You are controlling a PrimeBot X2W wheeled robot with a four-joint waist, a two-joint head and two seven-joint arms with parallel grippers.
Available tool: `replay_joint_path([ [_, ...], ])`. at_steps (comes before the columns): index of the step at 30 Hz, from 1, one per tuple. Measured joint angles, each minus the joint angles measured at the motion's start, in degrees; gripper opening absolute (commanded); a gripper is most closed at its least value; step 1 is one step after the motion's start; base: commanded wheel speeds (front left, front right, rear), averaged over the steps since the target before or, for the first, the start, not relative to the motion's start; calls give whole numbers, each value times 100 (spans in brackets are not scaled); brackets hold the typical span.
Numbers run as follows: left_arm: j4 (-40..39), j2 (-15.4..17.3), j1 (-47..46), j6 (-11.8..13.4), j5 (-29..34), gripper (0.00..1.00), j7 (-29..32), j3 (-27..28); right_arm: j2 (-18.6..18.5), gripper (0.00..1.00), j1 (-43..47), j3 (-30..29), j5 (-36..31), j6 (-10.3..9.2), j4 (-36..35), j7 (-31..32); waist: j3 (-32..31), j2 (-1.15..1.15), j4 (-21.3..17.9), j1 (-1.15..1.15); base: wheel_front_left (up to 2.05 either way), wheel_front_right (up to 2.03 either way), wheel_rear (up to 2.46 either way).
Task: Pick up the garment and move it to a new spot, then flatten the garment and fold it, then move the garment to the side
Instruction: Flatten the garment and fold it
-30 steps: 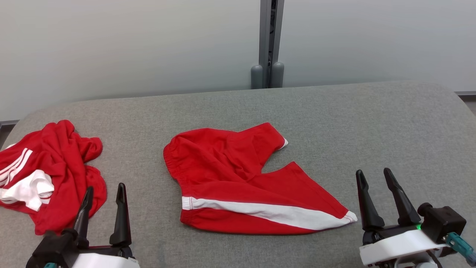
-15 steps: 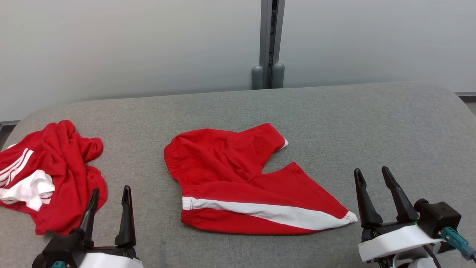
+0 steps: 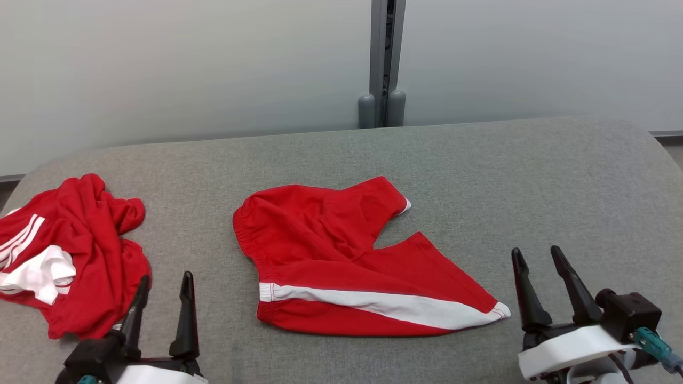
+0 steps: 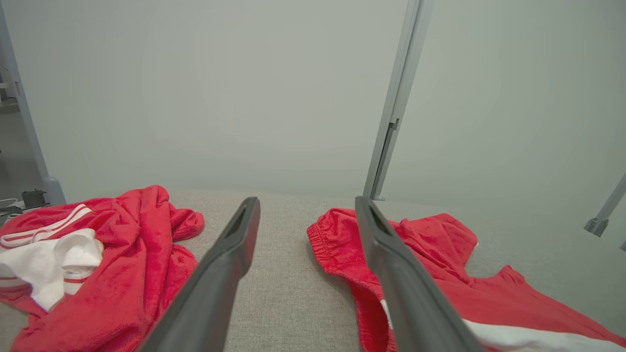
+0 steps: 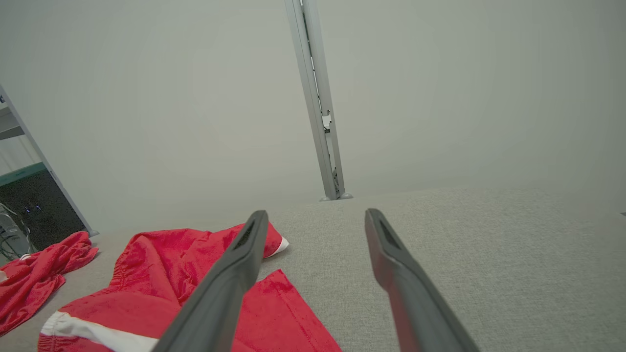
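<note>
Red shorts [image 3: 341, 261] with a white side stripe lie spread in the middle of the grey padded table [image 3: 480, 176], waistband to the left, one leg reaching right. They also show in the left wrist view [image 4: 440, 274] and the right wrist view [image 5: 171, 278]. My left gripper [image 3: 163, 280] stands open at the lower left, between the shorts and a crumpled pile, holding nothing. My right gripper [image 3: 536, 255] stands open at the lower right, just right of the shorts' leg tip, also holding nothing.
A crumpled heap of red and white clothing [image 3: 58, 256] lies at the table's left edge, close beside my left gripper. A grey metal post [image 3: 381, 58] rises behind the table against a pale wall. Bare grey surface stretches to the right and back.
My left gripper has drifted right and slightly down the view. My right gripper has barely shifted. The shorts and the heap lie as before.
</note>
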Motion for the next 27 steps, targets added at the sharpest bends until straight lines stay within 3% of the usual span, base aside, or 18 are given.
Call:
replay_joint_path([
  [4, 144, -23, -8, -282, -372, 100, 428, -107, -110, 100, -2, -151, 55, -1, 328, 141, -2, 0, -31, 0, 0, 0, 0],
  [11, 57, 237, -79, -533, -792, 100, 1749, -465, -237, 100, -147, -47, 509, -1, 828, 1211, 66, 0, -92, 0, 0, 0, 0],
  [17, -153, 503, -235, -625, -1183, 100, 2544, -773, -211, 100, -426, 40, 823, -1, 1228, 2078, 292, 0, -130, 0, 0, 0, 0],
  [27, -77, 900, -728, -664, -1370, 100, 3097, -1307, -62, 100, -905, 88, 1053, -1, 1804, 2718, 648, 0, -55, 0, 0, 0, 0],
])
